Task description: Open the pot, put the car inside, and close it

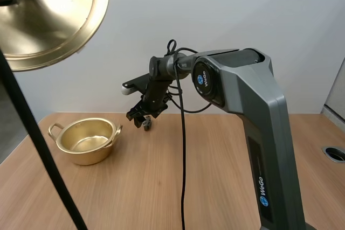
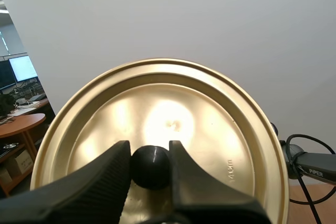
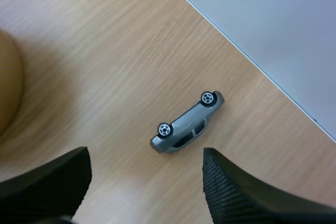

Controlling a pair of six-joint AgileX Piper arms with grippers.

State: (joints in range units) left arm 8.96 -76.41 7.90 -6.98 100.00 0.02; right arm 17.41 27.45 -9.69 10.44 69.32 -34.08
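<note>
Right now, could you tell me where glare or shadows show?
Left wrist view: glare on the round gold lid above its black knob; high view: sheen inside the gold two-handled pot; right wrist view: faint shadow under the small grey car.

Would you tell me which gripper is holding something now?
The left gripper, shut on the knob of the lid; the right gripper hangs open above the car.

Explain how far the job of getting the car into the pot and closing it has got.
Done: the pot stands open, the left gripper shut on the knob of the lid, held aloft. In hand: the right gripper, open, hovers over the car, which lies on its side on the table. Left: grasp the car, put it in the pot, replace the lid.
</note>
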